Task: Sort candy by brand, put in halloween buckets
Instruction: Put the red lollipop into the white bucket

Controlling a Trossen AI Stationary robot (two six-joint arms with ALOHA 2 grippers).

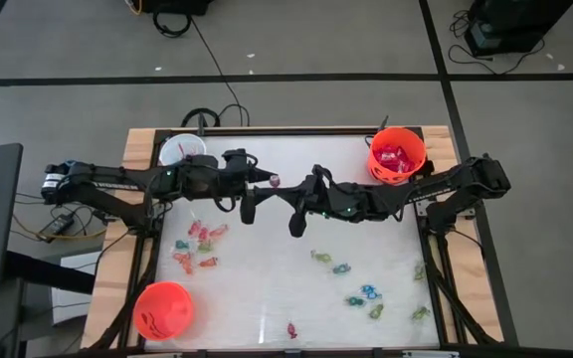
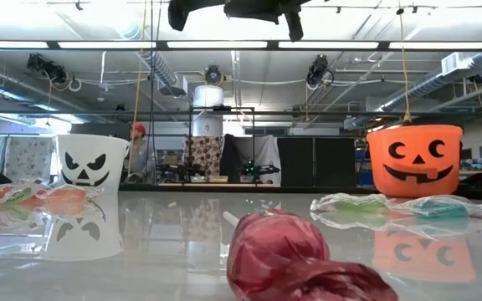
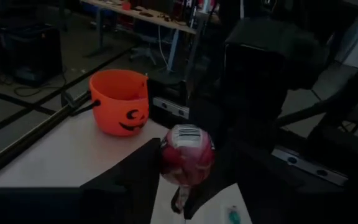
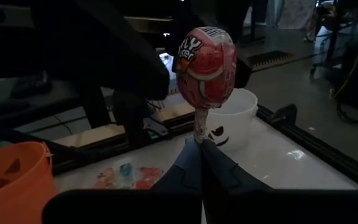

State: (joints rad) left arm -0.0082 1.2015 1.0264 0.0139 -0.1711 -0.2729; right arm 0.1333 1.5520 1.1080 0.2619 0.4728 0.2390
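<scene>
At the centre of the overhead frame, the right gripper (image 4: 197, 146) pinches a red lollipop (image 4: 205, 59) by its stick. The left gripper (image 3: 185, 177), fingers part-open, brackets its head mid-air. If the right releases before the left grips, the lollipop could drop short of the white bucket (image 1: 182, 151) at upper left.

Both arms meet mid-table above the surface, blocking the centre line between the white bucket (image 1: 181, 151) and the orange bucket (image 1: 397, 154). Second orange bucket (image 1: 163, 309) sits at the near left corner. Candy cluster (image 1: 198, 247) left of centre, green and blue pieces (image 1: 366, 295) scattered right. One red piece (image 1: 291, 330) at the near edge. Open tabletop (image 1: 267, 268) between the two scatters; far strip between buckets also passable.
</scene>
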